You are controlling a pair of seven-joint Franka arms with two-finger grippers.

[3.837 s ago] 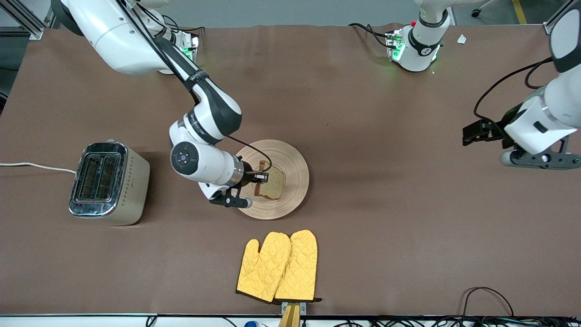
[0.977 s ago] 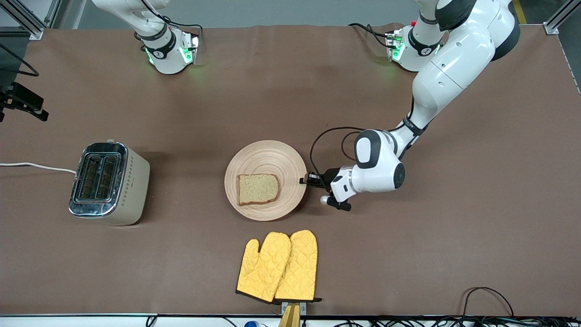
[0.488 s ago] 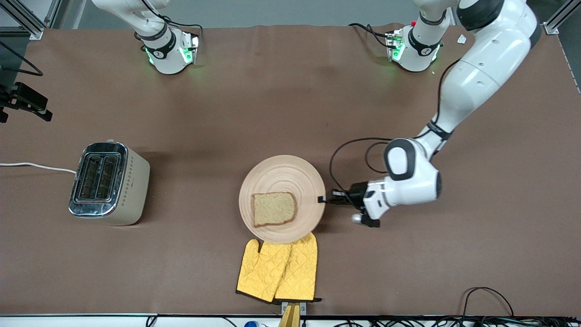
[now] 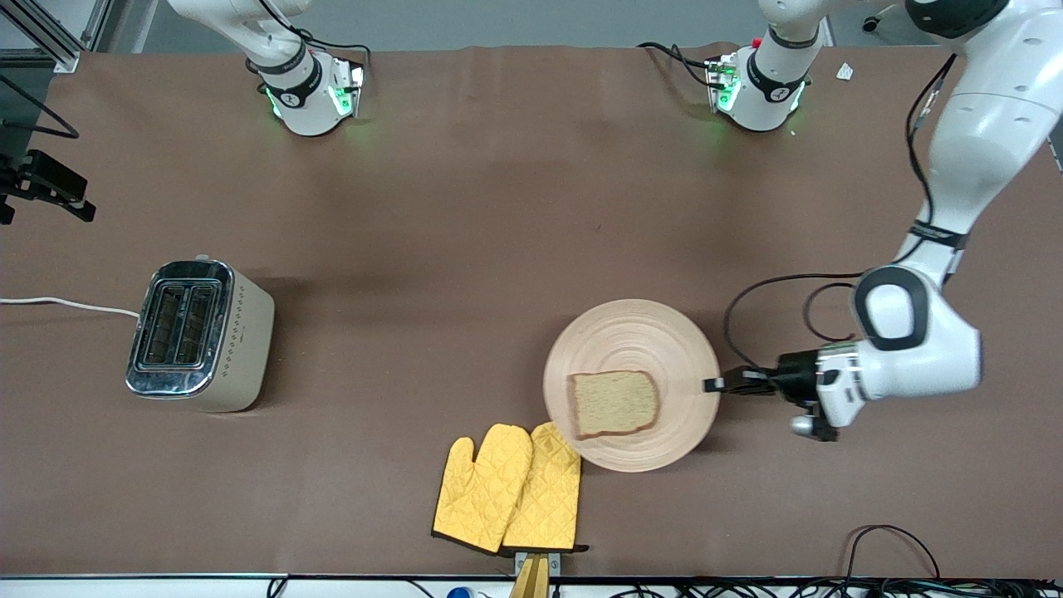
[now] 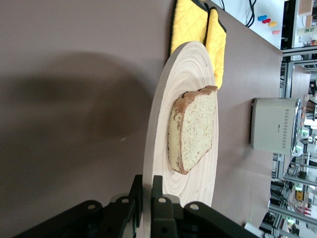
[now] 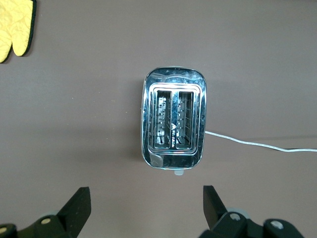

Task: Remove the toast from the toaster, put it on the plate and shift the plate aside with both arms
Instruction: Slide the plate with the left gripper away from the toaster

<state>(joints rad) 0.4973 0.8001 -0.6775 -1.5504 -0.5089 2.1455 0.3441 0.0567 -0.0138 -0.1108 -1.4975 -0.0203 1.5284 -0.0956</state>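
The round wooden plate (image 4: pixel 639 340) carries the toast (image 4: pixel 614 404), which lies flat on the half nearer the front camera. My left gripper (image 4: pixel 714 384) is shut on the plate's rim at the side toward the left arm's end. In the left wrist view the fingers (image 5: pixel 158 191) pinch the rim of the plate (image 5: pixel 163 114), with the toast (image 5: pixel 195 129) on it. My right gripper (image 4: pixel 50 184) is up at the right arm's end of the table, open and empty (image 6: pixel 146 198), over the table beside the toaster.
A silver toaster (image 4: pixel 199 335) with empty slots stands toward the right arm's end and shows in the right wrist view (image 6: pixel 174 124). Two yellow oven mitts (image 4: pixel 511 490) lie near the front edge; the plate's rim overlaps one mitt's tip. A white cord (image 4: pixel 66 304) runs from the toaster.
The right gripper let go of the toast and withdrew to its end. The left gripper took the plate's rim and moved the plate, with toast, toward the left arm's end and nearer the front camera.
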